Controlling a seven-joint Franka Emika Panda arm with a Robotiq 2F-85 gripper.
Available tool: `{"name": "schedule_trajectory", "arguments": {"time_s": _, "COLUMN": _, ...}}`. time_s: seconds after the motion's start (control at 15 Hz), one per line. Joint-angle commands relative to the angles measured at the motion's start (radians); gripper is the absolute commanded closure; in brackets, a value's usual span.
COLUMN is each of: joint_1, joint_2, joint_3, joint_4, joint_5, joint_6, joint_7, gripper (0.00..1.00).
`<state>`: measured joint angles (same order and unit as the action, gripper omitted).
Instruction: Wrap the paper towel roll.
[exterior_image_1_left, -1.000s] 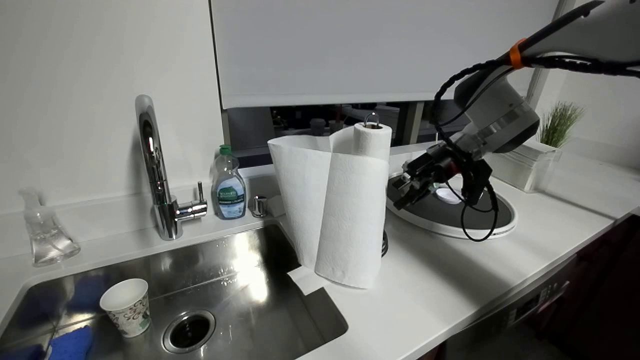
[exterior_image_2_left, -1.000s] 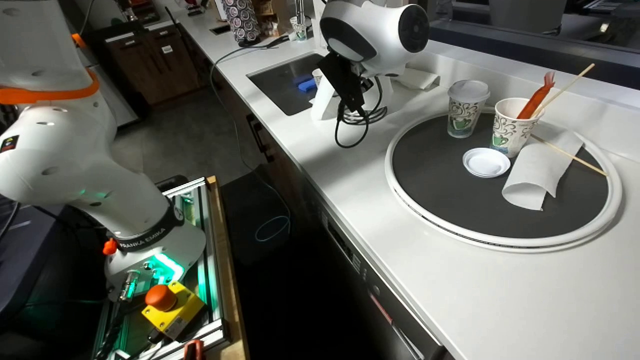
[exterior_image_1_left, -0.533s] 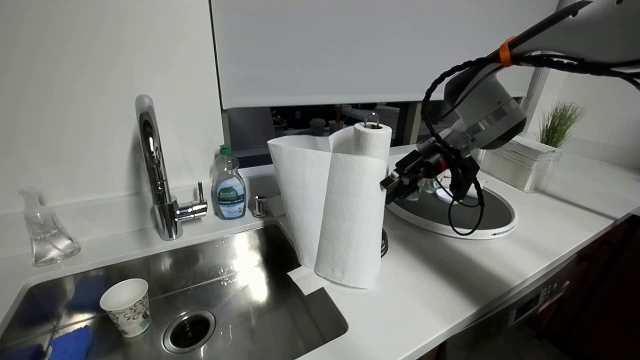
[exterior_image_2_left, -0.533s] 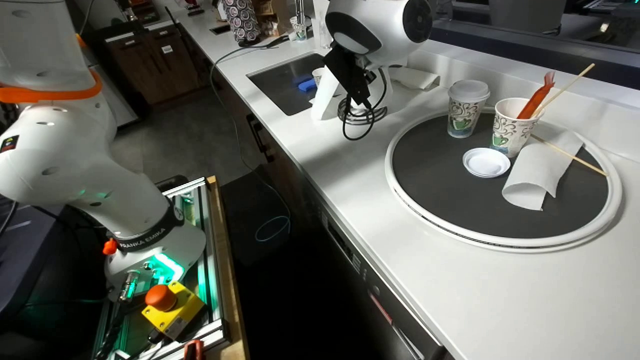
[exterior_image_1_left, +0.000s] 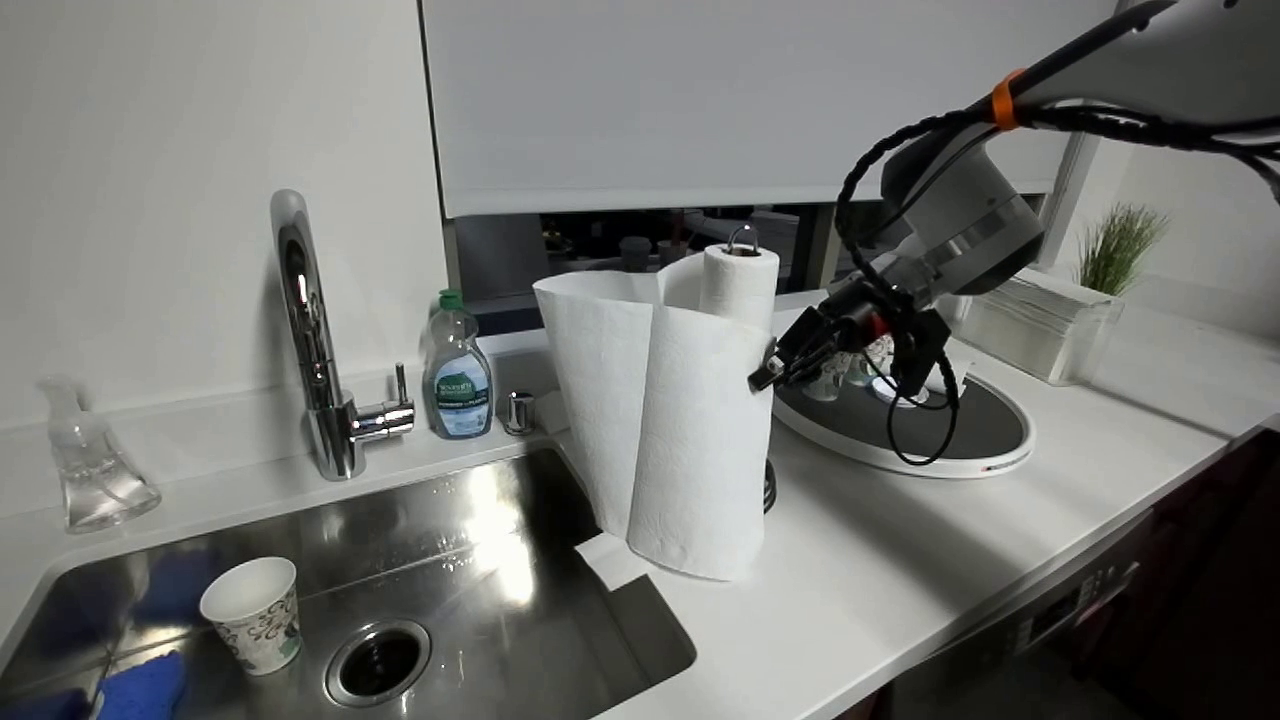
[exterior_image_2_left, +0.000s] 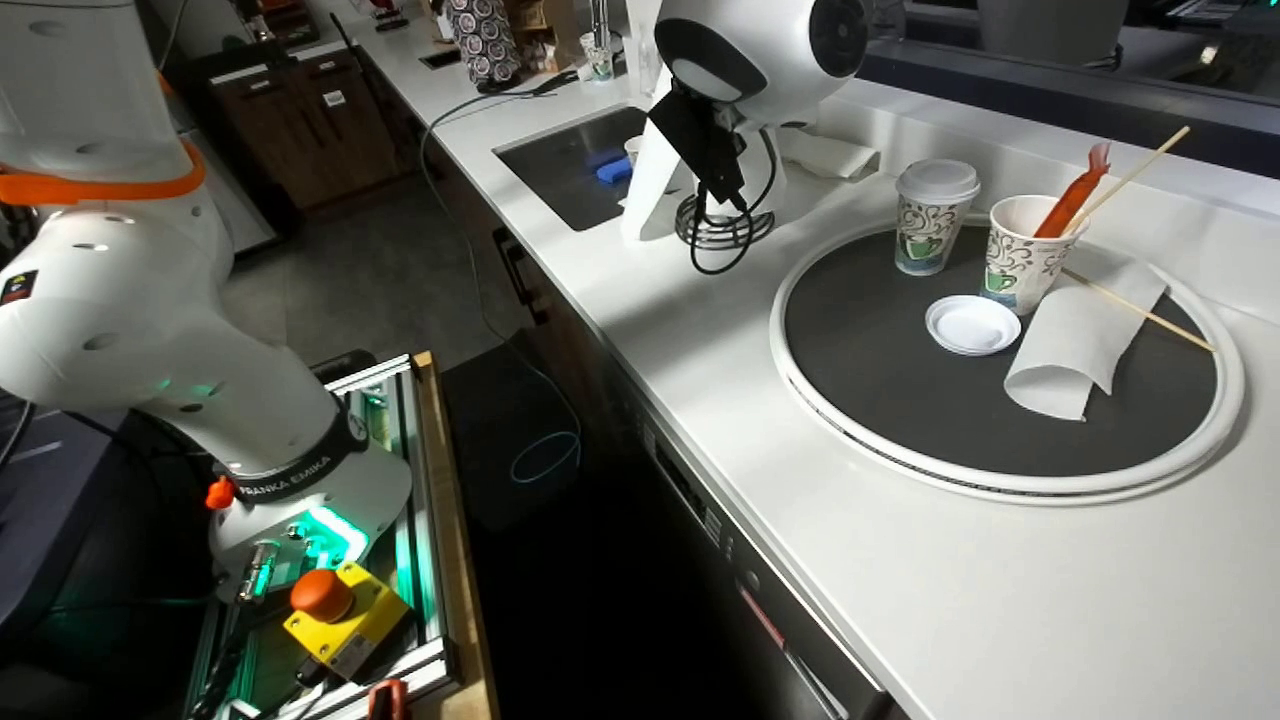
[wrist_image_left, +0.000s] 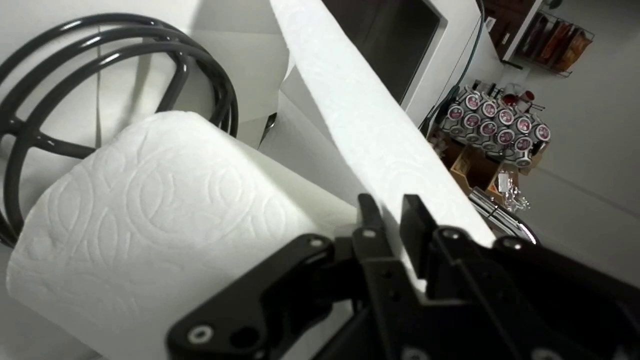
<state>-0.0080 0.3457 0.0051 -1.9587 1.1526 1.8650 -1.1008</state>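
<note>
At loose edge of paper towel roll (exterior_image_1_left: 695, 430): pincer (wrist_image_left: 391, 214), jaws parted.

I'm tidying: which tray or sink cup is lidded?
On the round grey tray, the white paper cup nearer the steel sink; its stick-holding neighbour and the sink's cup are lidless.

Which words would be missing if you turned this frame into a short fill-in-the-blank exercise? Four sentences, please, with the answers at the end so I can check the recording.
1. Upright or toppled: the paper towel roll is ____.
2. Apart or together: in the wrist view, the jaws of the gripper stand ____.
3. The dish soap bottle has a cap coloured ____.
4. In an exterior view, exactly ____ patterned cups stand on the round tray.

Missing words in order: upright; apart; green; two.
</note>
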Motion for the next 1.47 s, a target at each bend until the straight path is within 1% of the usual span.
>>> {"name": "schedule_trajectory", "arguments": {"time_s": 0.0, "joint_1": -0.016, "joint_2": -0.004, "joint_3": -0.002, "joint_4": -0.011, "joint_5": -0.012, "joint_6": -0.016, "joint_7": -0.009, "gripper": 1.0}}
{"name": "schedule_trajectory", "arguments": {"time_s": 0.2, "joint_1": -0.031, "joint_2": -0.08, "joint_3": -0.003, "joint_4": -0.054, "joint_5": -0.029, "joint_6": -0.081, "joint_7": -0.043, "gripper": 1.0}}
{"name": "schedule_trajectory", "arguments": {"time_s": 0.4, "joint_1": -0.043, "joint_2": -0.175, "joint_3": -0.009, "joint_4": -0.076, "joint_5": -0.061, "joint_6": -0.188, "joint_7": -0.104, "gripper": 1.0}}
{"name": "schedule_trajectory", "arguments": {"time_s": 0.47, "joint_1": -0.047, "joint_2": -0.201, "joint_3": -0.013, "joint_4": -0.077, "joint_5": -0.08, "joint_6": -0.241, "joint_7": -0.103, "gripper": 1.0}}
{"name": "schedule_trajectory", "arguments": {"time_s": 0.6, "joint_1": -0.045, "joint_2": -0.26, "joint_3": -0.03, "joint_4": -0.083, "joint_5": -0.15, "joint_6": -0.284, "joint_7": -0.037, "gripper": 1.0}}
{"name": "schedule_trajectory", "arguments": {"time_s": 0.73, "joint_1": -0.053, "joint_2": -0.315, "joint_3": -0.053, "joint_4": -0.099, "joint_5": -0.225, "joint_6": -0.275, "joint_7": 0.037, "gripper": 1.0}}
{"name": "schedule_trajectory", "arguments": {"time_s": 0.87, "joint_1": -0.069, "joint_2": -0.356, "joint_3": -0.076, "joint_4": -0.116, "joint_5": -0.275, "joint_6": -0.261, "joint_7": 0.102, "gripper": 1.0}}
{"name": "schedule_trajectory", "arguments": {"time_s": 1.2, "joint_1": -0.114, "joint_2": -0.416, "joint_3": -0.131, "joint_4": -0.159, "joint_5": -0.273, "joint_6": -0.182, "joint_7": 0.176, "gripper": 1.0}}
{"name": "schedule_trajectory", "arguments": {"time_s": 1.4, "joint_1": -0.139, "joint_2": -0.446, "joint_3": -0.158, "joint_4": -0.188, "joint_5": -0.277, "joint_6": -0.109, "joint_7": 0.223, "gripper": 1.0}}
